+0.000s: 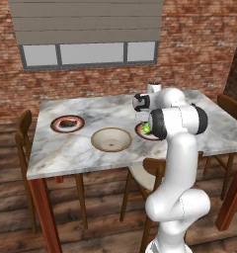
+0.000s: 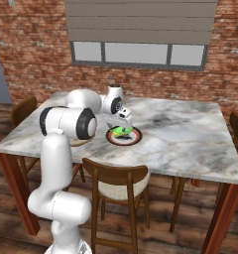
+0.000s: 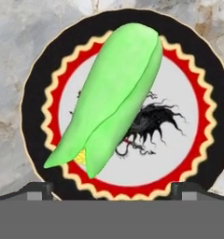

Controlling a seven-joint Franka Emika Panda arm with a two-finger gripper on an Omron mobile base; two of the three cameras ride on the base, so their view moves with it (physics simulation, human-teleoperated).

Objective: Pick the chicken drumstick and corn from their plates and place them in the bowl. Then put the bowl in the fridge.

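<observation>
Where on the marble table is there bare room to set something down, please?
The table's right half, beyond the corn's plate, lies bare. So does the far strip behind the bowl. It is crowded around the corn, where the open pincer hovers, and tighter near the drumstick's plate.

plates: two, both set on the table
bowl: one, on the table
corn: one
drumstick: one
chairs: three are counted around the table
</observation>
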